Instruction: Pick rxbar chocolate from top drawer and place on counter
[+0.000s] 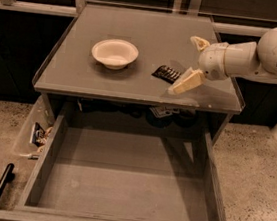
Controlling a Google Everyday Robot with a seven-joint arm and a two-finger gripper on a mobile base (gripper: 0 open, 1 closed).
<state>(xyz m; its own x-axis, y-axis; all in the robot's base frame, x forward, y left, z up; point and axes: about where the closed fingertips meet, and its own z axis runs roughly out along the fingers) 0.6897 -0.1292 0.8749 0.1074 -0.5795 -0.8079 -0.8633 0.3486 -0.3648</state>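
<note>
Centre right of frame: we see rxbar lying flat on counter, right of bowl, long axis slanting down-right. Gripper hangs just right of bar, fingers spread, pinching nothing. Drawer open below.

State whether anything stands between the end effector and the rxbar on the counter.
Nothing visible does. The rxbar lies flat on the counter, just left of the open end effector. The bowl sits further left, off that line.
</note>
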